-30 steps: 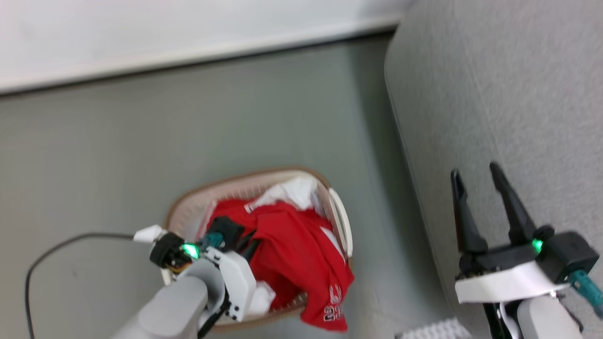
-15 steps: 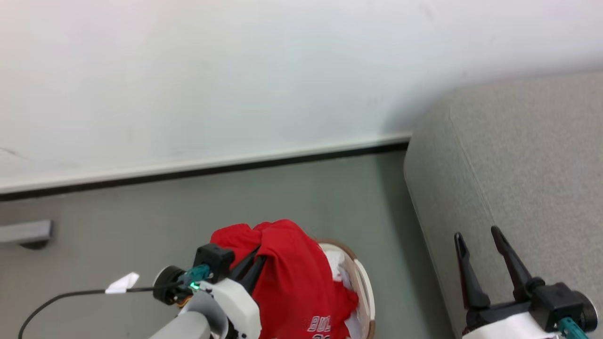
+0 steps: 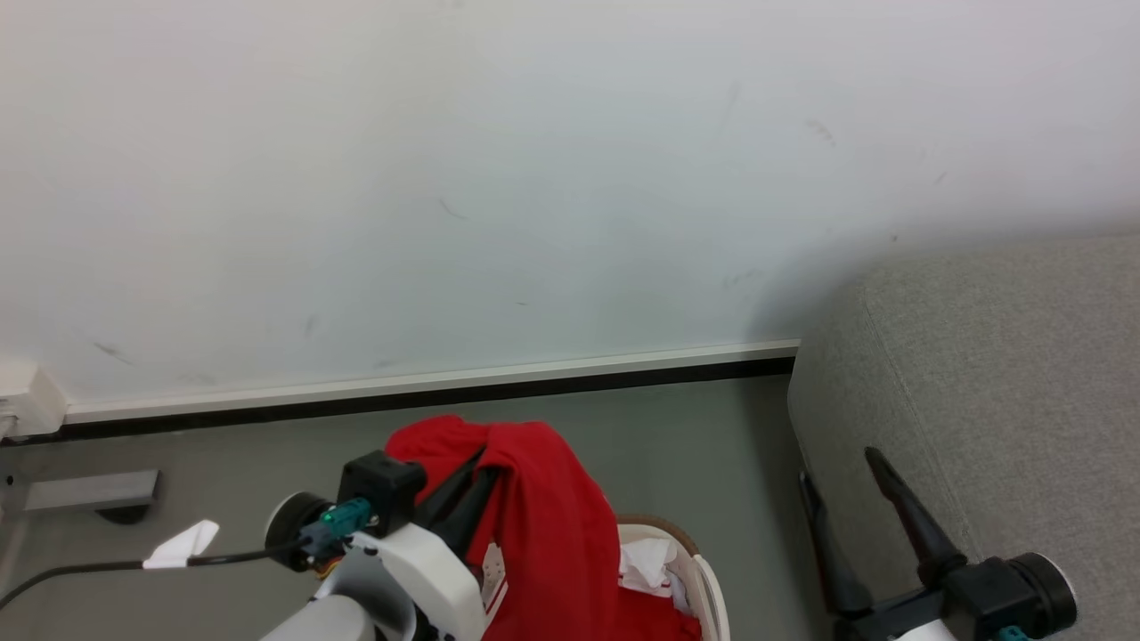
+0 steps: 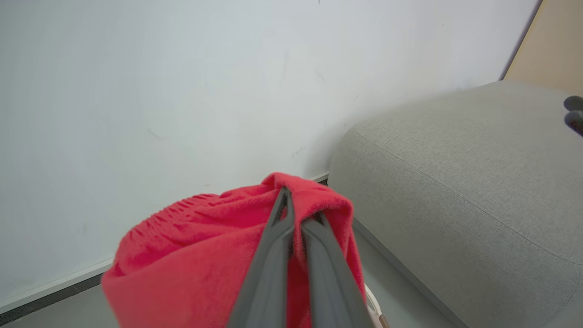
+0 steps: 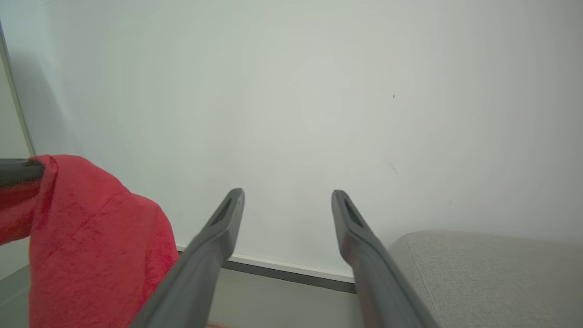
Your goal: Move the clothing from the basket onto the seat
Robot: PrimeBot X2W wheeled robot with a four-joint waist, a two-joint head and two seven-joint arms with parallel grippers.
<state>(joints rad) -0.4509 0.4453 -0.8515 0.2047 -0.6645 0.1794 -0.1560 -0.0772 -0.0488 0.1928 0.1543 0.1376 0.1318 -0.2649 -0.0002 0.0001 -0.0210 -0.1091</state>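
Note:
A bright red garment (image 3: 543,516) hangs draped over my left gripper (image 3: 476,458), which is shut on its top fold; the left wrist view shows the red fabric (image 4: 205,246) bunched around the closed fingers (image 4: 273,255). Below it, part of the cream basket (image 3: 704,579) with its brown rim peeks out at the bottom, with white cloth (image 3: 646,565) and more red cloth inside. The light grey seat (image 3: 997,374) lies to the right. My right gripper (image 3: 842,472) stands open beside the seat's edge, holding nothing (image 5: 287,200).
A white wall (image 3: 534,178) with a white and black baseboard (image 3: 445,392) runs behind. Grey floor (image 3: 695,436) separates basket and seat. A grey bracket (image 3: 89,490) and a white outlet box (image 3: 27,401) sit at the left. A black cable (image 3: 71,570) trails from my left wrist.
My left gripper has lifted the red garment up out of the basket. The head camera has tilted upward, so the wall takes up more of the view and the basket has slid toward the bottom.

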